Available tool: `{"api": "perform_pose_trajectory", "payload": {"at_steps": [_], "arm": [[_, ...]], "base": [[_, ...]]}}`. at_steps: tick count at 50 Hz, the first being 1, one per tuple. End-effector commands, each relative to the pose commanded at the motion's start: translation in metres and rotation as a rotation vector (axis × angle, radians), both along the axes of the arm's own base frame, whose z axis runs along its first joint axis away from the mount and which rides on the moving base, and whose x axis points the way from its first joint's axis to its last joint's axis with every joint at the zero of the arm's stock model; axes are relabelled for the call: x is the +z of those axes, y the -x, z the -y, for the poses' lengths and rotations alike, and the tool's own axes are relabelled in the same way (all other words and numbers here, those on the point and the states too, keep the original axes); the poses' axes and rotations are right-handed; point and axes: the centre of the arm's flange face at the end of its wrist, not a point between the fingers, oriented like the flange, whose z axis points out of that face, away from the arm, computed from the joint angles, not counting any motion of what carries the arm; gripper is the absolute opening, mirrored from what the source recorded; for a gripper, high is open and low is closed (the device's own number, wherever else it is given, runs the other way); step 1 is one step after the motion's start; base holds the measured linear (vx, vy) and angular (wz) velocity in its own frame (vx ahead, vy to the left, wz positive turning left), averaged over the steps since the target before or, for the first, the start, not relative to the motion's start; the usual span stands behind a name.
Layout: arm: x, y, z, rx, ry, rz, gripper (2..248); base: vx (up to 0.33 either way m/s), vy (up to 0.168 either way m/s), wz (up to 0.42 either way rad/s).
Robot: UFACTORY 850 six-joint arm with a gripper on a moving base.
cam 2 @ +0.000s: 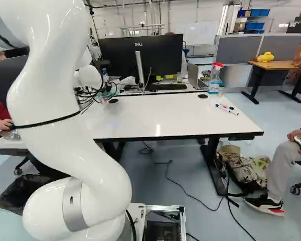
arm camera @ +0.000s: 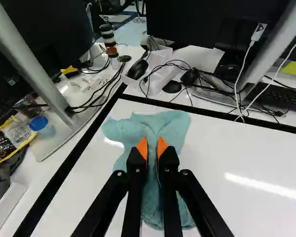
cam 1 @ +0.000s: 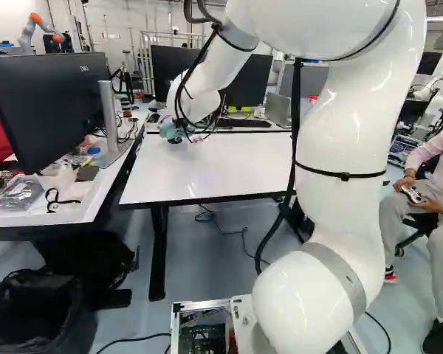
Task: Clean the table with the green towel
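Note:
In the left base view, my gripper is low over the far left part of the white table, with the green towel at its tips. Seen from the wrist, the gripper is shut on a pinched fold of the towel. The teal cloth spreads out ahead of and beneath the fingers, near the table's corner. Whether its underside lies flat on the tabletop is hidden.
A spray bottle and markers are on the table's right part. Beyond the far edge stand a monitor and a laptop. A cluttered desk with another monitor adjoins the left. Another robot stands far back.

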Motion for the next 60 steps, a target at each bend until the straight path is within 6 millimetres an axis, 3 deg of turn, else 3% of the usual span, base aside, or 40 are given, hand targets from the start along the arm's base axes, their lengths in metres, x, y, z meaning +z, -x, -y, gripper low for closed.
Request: {"api": "perform_pose_trajectory", "payload": {"at_steps": [20, 30, 31, 36, 37, 41, 42, 46, 47, 51, 52, 56, 57, 60], "arm": [[-0.001, -0.002, -0.033, 0.050, -0.003, 0.006, 42], [-0.001, -0.002, -0.034, 0.050, -0.003, 0.006, 48], [-0.001, -0.002, -0.034, 0.050, -0.003, 0.006, 78], [-0.001, -0.002, -0.034, 0.050, -0.003, 0.006, 78], [-0.001, -0.002, -0.034, 0.050, -0.003, 0.006, 113], [-0.001, -0.002, -0.034, 0.050, -0.003, 0.006, 113], [-0.001, -0.002, -0.034, 0.050, -0.003, 0.006, 149], [-0.001, -0.002, -0.034, 0.050, -0.003, 0.006, 149], [-0.001, -0.002, -0.034, 0.050, -0.003, 0.006, 186], [-0.001, -0.002, -0.034, 0.050, -0.003, 0.006, 186], [-0.001, -0.002, -0.034, 0.050, -0.003, 0.006, 224], [-0.001, -0.002, -0.034, 0.050, -0.003, 0.006, 224], [-0.001, -0.002, -0.034, 0.050, -0.003, 0.006, 247], [-0.001, -0.002, -0.034, 0.050, -0.003, 0.006, 247]], "base": [[0.000, 0.000, 0.000], [0.000, 0.000, 0.000], [0.000, 0.000, 0.000], [0.000, 0.000, 0.000], [0.000, 0.000, 0.000], [0.000, 0.000, 0.000], [0.000, 0.000, 0.000], [0.000, 0.000, 0.000], [0.000, 0.000, 0.000], [0.000, 0.000, 0.000], [0.000, 0.000, 0.000], [0.000, 0.000, 0.000], [0.000, 0.000, 0.000], [0.000, 0.000, 0.000]]}}
